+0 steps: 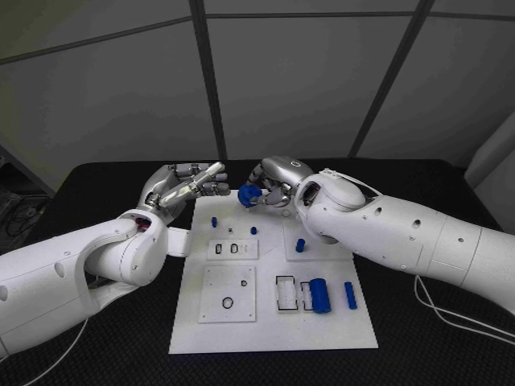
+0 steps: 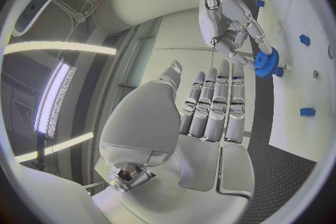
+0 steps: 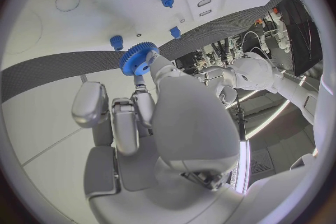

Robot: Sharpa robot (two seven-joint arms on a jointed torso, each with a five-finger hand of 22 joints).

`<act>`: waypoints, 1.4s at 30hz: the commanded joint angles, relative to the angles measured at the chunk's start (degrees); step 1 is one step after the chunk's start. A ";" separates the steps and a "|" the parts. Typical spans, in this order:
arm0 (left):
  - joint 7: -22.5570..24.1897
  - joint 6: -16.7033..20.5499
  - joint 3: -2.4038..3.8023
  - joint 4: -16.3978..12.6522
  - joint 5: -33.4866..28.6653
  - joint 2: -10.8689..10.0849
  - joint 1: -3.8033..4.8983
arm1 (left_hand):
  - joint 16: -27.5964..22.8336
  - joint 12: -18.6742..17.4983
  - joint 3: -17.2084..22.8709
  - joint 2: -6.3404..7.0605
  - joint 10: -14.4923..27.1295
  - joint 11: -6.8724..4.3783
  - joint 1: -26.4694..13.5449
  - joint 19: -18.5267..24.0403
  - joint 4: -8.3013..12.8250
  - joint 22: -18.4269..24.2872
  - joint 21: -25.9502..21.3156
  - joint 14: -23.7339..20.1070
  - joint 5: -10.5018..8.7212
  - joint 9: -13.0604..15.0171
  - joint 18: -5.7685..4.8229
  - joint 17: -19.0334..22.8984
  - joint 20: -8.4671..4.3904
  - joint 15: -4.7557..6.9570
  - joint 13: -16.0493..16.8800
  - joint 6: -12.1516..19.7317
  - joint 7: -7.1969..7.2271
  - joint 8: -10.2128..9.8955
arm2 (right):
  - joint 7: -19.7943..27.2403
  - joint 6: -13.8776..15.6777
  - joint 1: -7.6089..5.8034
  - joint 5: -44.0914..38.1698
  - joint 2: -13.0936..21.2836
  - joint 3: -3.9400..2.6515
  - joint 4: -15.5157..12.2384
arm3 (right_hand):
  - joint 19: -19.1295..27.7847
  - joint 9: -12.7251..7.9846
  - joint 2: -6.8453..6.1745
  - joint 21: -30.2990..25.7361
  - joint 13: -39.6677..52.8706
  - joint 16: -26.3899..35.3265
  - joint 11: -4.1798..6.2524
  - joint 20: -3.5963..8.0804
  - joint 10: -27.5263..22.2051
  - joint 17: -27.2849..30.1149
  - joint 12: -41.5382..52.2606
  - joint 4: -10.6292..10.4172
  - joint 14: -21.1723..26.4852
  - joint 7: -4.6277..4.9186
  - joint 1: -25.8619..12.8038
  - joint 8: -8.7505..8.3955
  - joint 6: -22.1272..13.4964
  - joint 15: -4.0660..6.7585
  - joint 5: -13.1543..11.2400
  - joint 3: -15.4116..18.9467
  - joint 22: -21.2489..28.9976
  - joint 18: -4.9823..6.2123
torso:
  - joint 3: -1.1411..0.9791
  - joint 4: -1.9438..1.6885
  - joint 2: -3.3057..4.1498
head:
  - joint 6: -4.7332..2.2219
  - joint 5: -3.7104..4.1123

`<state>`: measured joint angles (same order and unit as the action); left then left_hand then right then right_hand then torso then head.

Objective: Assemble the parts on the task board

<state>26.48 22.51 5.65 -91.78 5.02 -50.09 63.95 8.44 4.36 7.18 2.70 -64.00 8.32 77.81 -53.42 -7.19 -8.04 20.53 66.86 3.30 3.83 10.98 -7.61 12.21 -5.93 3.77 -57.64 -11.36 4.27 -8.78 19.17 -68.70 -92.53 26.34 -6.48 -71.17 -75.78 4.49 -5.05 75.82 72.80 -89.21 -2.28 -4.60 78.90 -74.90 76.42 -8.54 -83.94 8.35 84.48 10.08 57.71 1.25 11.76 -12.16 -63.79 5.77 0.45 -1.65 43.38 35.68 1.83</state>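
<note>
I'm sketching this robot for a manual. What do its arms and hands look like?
Both arms are bulky, smooth white shells with small dark screw holes; the right arm trails thin white cables. The left hand and right hand are silver metal with segmented fingers and pale palm pads.

You could not see all of the far end of the task board (image 1: 275,338), since both hands covered parts of it. The right hand (image 1: 275,183) hid only part of the blue gear (image 1: 249,195) it pinched; the gear was held above the board. The left arm (image 1: 84,265) covered the board's left edge near the middle. The small black rings (image 1: 228,303) were plain to see.
</note>
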 commanded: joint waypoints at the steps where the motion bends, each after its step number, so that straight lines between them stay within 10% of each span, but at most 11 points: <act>1: 0.18 -0.88 0.05 0.05 0.38 0.03 0.10 | -0.09 -0.35 -0.15 -0.19 -0.35 0.12 -0.52 0.30 0.34 0.09 -0.27 -0.16 -0.33 -0.04 -0.50 -0.08 0.08 0.10 -0.03 -0.35 -0.14 -0.27 | 0.21 -0.58 -0.07 -1.20 -0.73 0.00 0.74 | -0.32 0.35 -0.13 0.31 -0.10 -0.21 -0.12 0.03 -0.44 -13.68 -0.20 0.05 -5.74 -1.10 -0.54 0.44 2.01 0.36 0.01 -0.41 0.01 -0.53 | -0.04 -0.05 0.04 | 0.07 -0.08; 8: 0.20 -0.89 0.06 0.11 0.38 0.03 0.11 | -0.16 -0.39 -0.15 -0.21 -0.32 0.14 -0.51 0.31 0.39 0.11 -0.29 -0.17 -0.33 -0.04 -0.50 -0.09 0.09 0.08 -0.04 -0.33 -0.16 -0.31 | -0.08 -2.15 -0.04 -1.49 -2.38 0.20 2.33 | -0.30 0.30 -0.18 0.30 -0.30 -0.23 -0.16 0.01 -0.60 -13.74 -0.38 0.08 -5.75 -1.05 -0.61 0.35 1.91 0.33 -0.04 -0.51 0.03 -0.52 | -0.05 0.08 0.03 | 0.16 -0.19; 17: 0.23 -0.86 0.07 0.06 0.38 -0.04 0.13 | -0.18 -0.41 -0.15 -0.22 -0.31 0.15 -0.50 0.31 0.40 0.12 -0.29 -0.17 -0.33 -0.04 -0.50 -0.09 0.09 0.08 -0.04 -0.33 -0.17 -0.32 | -0.71 -5.11 -0.03 -1.75 -2.78 2.45 2.90 | -0.25 0.22 -0.30 0.27 -0.33 -0.22 -0.23 -0.03 -0.67 -13.71 -0.45 0.11 -5.74 -0.96 -0.82 0.20 1.76 0.27 -0.18 -0.65 0.07 -0.52 | -0.09 0.07 0.04 | 0.44 -0.28; 42: -0.07 -0.96 0.07 0.34 0.38 0.00 0.13 | -0.29 -0.48 -0.16 -0.22 -0.24 0.20 -0.49 0.34 0.47 0.15 -0.32 -0.20 -0.33 -0.05 -0.51 -0.09 0.11 0.05 -0.06 -0.30 -0.25 -0.38 | -3.41 -0.28 -0.02 -3.46 -3.33 2.75 3.84 | 0.20 -0.74 -2.02 0.08 -3.54 -0.49 -1.89 -1.29 -3.65 -14.37 -3.55 0.09 -5.89 0.90 -3.43 -3.56 -3.12 -1.16 -1.74 -1.73 0.36 -0.45 | -0.08 0.09 0.03 | 0.68 -0.29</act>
<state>26.30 22.31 5.67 -91.40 5.03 -50.10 63.98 8.44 4.10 7.02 2.70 -64.00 8.32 77.81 -53.42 -7.03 -7.99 20.53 66.86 3.30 3.83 10.98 -7.64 12.21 -5.93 3.77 -57.64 -11.36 4.27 -11.26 17.28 -68.53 -95.35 23.03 -3.66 -67.43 -75.63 3.82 -6.31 75.82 69.33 -89.50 -4.09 -5.56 75.62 -74.93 73.12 -8.54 -83.93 9.24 80.98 6.75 54.97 0.39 10.33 -13.74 -63.49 5.77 0.37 -1.54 43.43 36.35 1.59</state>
